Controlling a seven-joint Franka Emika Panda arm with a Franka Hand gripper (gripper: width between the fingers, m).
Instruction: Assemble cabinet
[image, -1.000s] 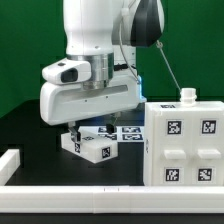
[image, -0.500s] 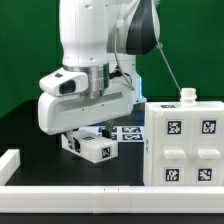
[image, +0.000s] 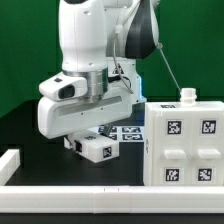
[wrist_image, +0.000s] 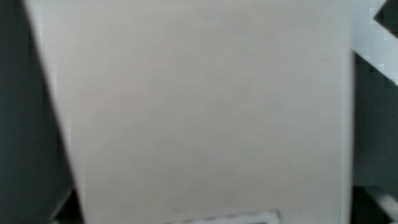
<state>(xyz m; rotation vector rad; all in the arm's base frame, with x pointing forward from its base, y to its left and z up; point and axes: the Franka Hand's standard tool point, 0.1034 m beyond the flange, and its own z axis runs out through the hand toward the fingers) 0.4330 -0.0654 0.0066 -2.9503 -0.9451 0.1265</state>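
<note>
The cabinet, a large white boxy body with square recesses and black-and-white tags, stands at the exterior view's right. A small white tagged part lies on the black table to its left. My gripper hangs low right over that part; the fingers show below the arm's white hand, on either side of the part. In the wrist view a flat white panel face fills nearly the whole picture, with a tag edge at one border. The fingers show at the bottom corners there.
The marker board lies flat behind the small part. A long low white bar runs along the front with a raised end at the exterior view's left. A small white knob sits on the cabinet's top.
The arm has come down and shifted a little to the exterior view's left, closer onto the small tagged part. The cabinet has not moved; the part has shifted slightly to the right.
</note>
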